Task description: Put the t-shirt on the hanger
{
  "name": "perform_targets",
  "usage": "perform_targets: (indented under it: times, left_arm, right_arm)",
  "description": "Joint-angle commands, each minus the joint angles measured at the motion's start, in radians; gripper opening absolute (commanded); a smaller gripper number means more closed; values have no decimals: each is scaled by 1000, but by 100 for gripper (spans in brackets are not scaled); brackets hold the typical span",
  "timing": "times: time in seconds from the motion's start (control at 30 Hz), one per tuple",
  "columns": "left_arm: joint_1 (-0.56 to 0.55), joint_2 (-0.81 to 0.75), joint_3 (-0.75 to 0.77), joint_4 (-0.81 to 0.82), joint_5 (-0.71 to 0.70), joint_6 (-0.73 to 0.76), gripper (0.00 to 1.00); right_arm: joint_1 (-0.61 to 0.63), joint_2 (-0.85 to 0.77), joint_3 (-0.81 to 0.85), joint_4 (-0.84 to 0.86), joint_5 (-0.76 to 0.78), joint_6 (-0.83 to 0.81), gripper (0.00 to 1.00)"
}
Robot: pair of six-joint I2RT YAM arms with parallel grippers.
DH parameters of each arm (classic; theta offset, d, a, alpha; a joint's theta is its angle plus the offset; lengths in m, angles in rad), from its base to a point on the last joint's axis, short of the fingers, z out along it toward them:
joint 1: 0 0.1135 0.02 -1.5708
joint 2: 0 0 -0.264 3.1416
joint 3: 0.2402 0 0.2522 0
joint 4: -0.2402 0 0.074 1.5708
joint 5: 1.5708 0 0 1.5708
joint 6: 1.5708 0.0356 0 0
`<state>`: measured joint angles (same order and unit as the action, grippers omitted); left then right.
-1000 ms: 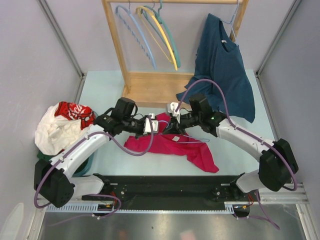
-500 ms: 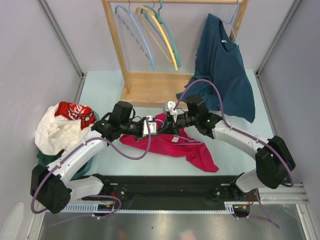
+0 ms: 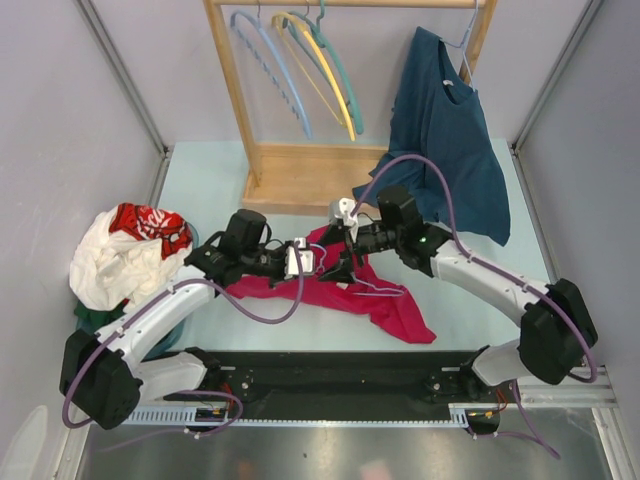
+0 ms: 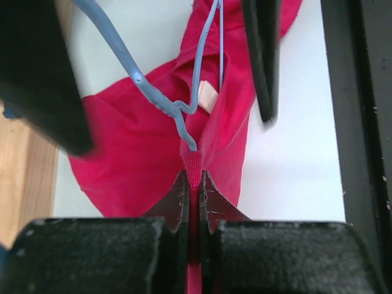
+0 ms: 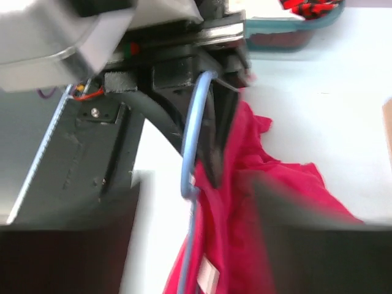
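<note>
The crimson t-shirt (image 3: 385, 305) lies crumpled on the table in front of the arms. My left gripper (image 3: 322, 262) is shut on the shirt's ribbed collar (image 4: 193, 174), with red fabric pinched between its jaws (image 4: 193, 184). The thin lavender-blue hanger (image 4: 153, 95) lies at the neck opening, its hook just past my left fingertips, beside the white label (image 4: 208, 97). My right gripper (image 3: 345, 262) faces the left one with its fingers spread wide on either side of the hanger's hook (image 5: 191, 147). It stands open (image 5: 196, 242) and grips nothing.
A wooden rack (image 3: 300, 175) stands at the back with sky-blue, yellow and teal hangers (image 3: 310, 70) on its rail. A dark teal shirt (image 3: 450, 150) hangs at its right end. A red-and-white garment pile (image 3: 125, 255) fills a bin at the left. A black base rail (image 3: 330, 372) runs along the near edge.
My right gripper has gone from shut to wide open and let go by the hanger's hook. The left gripper has stayed at the collar. Both wrists have barely moved.
</note>
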<state>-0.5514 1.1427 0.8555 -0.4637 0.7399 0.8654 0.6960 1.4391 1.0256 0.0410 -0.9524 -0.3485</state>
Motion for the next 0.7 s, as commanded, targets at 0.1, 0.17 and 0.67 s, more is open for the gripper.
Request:
perform_targets:
  times: [0.1, 0.17, 0.67]
  left_arm:
    - [-12, -80, -38, -52, 47, 70, 0]
    - [-18, -86, -45, -62, 52, 107, 0]
    - [-87, -113, -73, -59, 6, 144, 0]
  right_arm:
    - [-121, -173, 57, -251, 68, 57, 98]
    - [-167, -195, 28, -301, 107, 80, 99]
    - [-135, 201, 194, -774, 511, -26, 66]
